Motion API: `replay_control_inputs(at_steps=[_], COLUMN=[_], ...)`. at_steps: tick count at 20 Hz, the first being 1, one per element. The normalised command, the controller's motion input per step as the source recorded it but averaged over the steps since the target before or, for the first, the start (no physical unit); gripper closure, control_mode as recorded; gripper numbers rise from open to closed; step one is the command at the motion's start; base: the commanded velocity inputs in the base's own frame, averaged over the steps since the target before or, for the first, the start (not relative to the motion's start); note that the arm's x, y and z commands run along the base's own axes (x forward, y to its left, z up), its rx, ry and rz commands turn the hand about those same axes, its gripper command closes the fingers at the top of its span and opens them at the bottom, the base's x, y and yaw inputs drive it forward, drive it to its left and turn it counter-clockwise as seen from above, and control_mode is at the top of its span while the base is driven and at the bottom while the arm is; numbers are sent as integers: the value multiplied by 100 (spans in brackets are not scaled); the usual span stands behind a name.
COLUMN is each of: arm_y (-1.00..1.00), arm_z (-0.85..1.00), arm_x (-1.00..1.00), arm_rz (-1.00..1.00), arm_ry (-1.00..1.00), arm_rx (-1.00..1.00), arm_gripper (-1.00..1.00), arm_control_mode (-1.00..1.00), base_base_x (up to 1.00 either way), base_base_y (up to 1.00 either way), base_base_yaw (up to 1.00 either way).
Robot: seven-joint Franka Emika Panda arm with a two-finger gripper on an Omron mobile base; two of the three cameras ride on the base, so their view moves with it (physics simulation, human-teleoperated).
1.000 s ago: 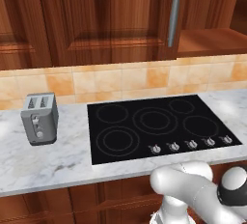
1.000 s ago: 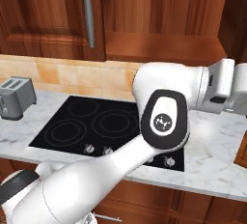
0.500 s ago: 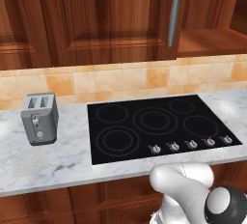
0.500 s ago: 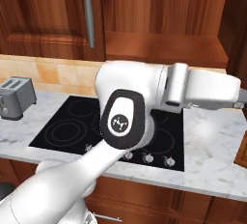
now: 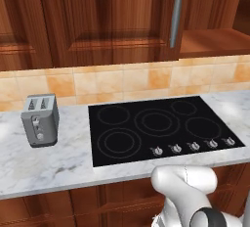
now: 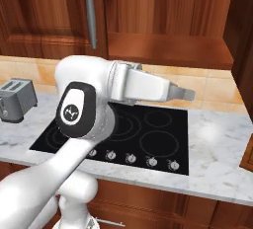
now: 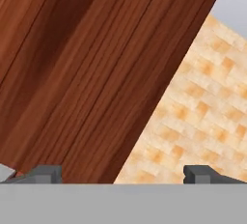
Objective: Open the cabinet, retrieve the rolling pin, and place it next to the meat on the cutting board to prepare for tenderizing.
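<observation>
The cabinet [image 5: 112,20] is dark reddish wood with a raised-panel door that stands closed, and it has a long grey bar handle [image 5: 176,15]. From the right base the same handle [image 6: 90,16] sits left of an open recess [image 6: 168,50] with a bare wooden floor. My white arm [image 6: 143,86] stretches to the right above the stovetop. In the hand view my gripper [image 7: 123,174] is open with its fingertips [image 7: 48,172] far apart and nothing between them; it faces a dark wood panel [image 7: 91,73] and orange tiles [image 7: 193,117]. The rolling pin, the meat and the cutting board are out of view.
A black glass stovetop [image 5: 161,128] with a row of knobs [image 5: 193,147] lies in the marble counter [image 5: 49,167]. A grey toaster [image 5: 40,121] stands at its left, also seen as the toaster [image 6: 15,99]. Orange tiles [image 5: 122,81] back the counter. A dark wooden panel [image 6: 243,35] closes the right edge.
The arm has swung: its elbow has moved left and its forearm now points more to the right and away. The jaws stay wide. The counter scene has not shifted.
</observation>
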Motion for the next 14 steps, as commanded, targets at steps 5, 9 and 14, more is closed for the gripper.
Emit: replay_control_inputs(at_steps=[5, 9, 14], arm_y=[74, 85, 91], arm_z=[2, 0, 0], arm_x=[17, 0, -9], arm_rz=[-2, 0, 4], arm_ry=[-18, -19, -20], arm_rx=[1, 4, 6], arm_gripper=[-100, -100, -100], arm_control_mode=[-100, -100, -100], base_base_x=[0, 0, 0], base_base_y=[0, 0, 0], base_base_yaw=[0, 0, 0])
